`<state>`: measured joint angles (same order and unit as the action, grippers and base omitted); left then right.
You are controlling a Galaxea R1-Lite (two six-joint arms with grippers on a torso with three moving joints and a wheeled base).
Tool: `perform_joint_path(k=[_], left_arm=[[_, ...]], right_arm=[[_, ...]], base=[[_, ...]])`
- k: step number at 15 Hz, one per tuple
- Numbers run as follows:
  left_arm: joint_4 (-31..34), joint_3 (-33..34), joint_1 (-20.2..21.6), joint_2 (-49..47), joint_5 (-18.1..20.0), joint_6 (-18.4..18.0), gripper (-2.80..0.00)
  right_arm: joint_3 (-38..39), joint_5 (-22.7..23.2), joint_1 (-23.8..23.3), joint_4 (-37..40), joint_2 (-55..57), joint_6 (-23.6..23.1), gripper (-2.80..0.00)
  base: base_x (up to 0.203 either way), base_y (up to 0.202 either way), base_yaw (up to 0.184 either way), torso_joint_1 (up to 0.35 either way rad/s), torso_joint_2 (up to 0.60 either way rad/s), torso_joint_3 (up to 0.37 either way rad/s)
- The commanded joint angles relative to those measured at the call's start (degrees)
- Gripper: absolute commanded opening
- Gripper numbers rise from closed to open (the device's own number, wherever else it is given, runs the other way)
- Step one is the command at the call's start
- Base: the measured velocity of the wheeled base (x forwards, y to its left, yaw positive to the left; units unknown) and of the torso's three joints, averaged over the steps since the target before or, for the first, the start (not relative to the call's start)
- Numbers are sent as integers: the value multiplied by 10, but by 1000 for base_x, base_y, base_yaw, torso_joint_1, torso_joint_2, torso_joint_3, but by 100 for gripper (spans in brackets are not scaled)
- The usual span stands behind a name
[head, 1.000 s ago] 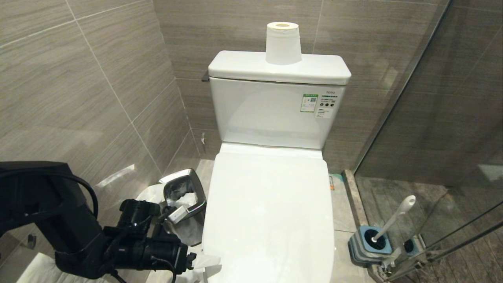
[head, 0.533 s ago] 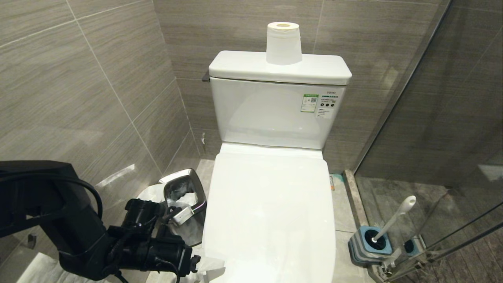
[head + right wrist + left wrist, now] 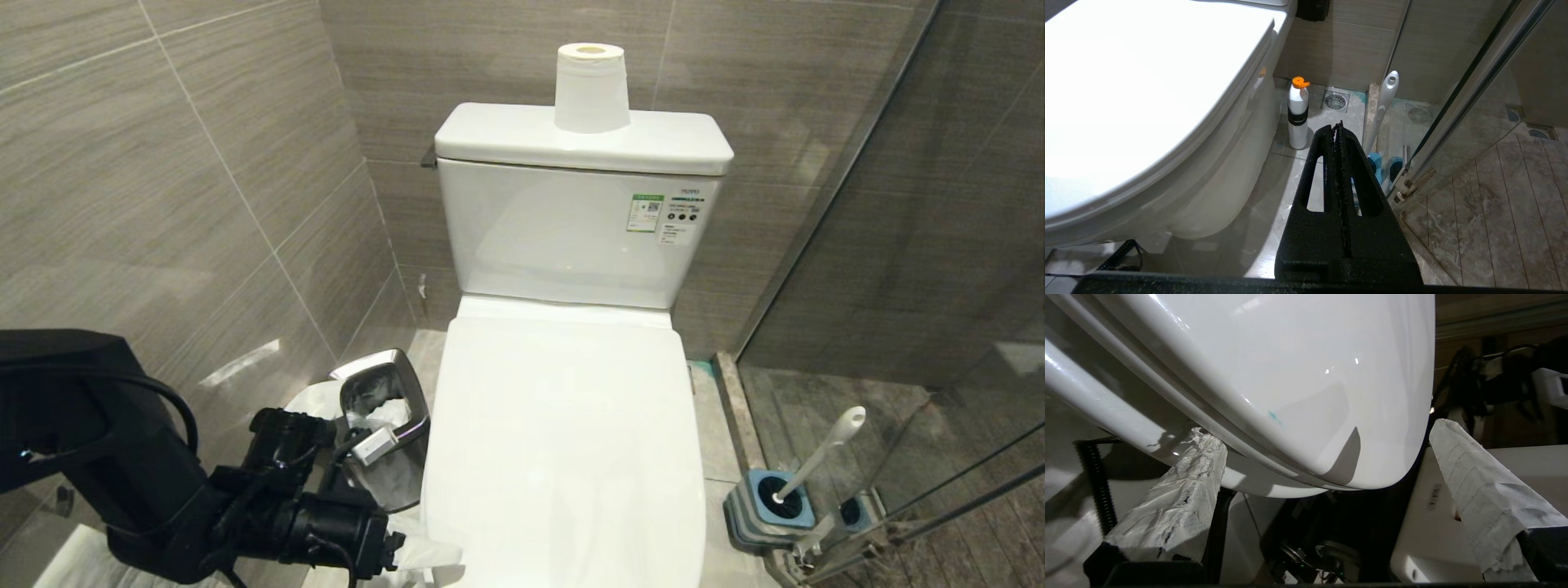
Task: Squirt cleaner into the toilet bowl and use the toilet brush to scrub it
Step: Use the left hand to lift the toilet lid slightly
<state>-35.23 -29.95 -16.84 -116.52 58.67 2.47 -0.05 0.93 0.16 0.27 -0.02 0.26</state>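
While the lid [image 3: 563,441] is only slightly raised at the front, the bowl is covered and no cleaner is visible inside. Left gripper [image 3: 1327,457] sits low at 7 o'clock in the head view, at the front left corner of the seat, jaws spread wide and grasping nothing. Its paper-wrapped fingers [image 3: 1180,498] straddle the front edge of the lid; one fingertip is right under the rim, contact uncertain. A small turquoise fleck [image 3: 1274,416] shows on the lid's front surface.

Right gripper [image 3: 1338,134] is outside the head view; its own camera shows the black jaws clenched together, empty, hanging above the floor beside the toilet's right flank.

Toilet brush [image 3: 816,453] stands at 4 o'clock in its blue-and-grey holder [image 3: 767,506], handle leaning toward the glass shower door [image 3: 898,204], untouched. A white bottle with orange cap [image 3: 1298,114] stands upright on the floor just beside the toilet base. Steel-rimmed bin [image 3: 384,425] sits at 8 o'clock against the toilet's left side. Paper roll [image 3: 591,88] stands upright on the tank lid at 12 o'clock.
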Motion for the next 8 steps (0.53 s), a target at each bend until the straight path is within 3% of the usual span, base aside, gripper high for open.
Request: perform_joint_path(k=[1,4,8], left_arm=[[-9,0,4,30,35,15,0],[-11,0,9,52,76,47,0],[-11,-2,5,72,83,74,0]], right_arm=[[0,0,0,0,0,0,-280],[0,0,0,0,0,0,-280],[0,0,0,0,0,0,-280]], base=[[0,0,0,0,0,0],[0,0,0,0,0,0],[0,0,0,0,0,0]])
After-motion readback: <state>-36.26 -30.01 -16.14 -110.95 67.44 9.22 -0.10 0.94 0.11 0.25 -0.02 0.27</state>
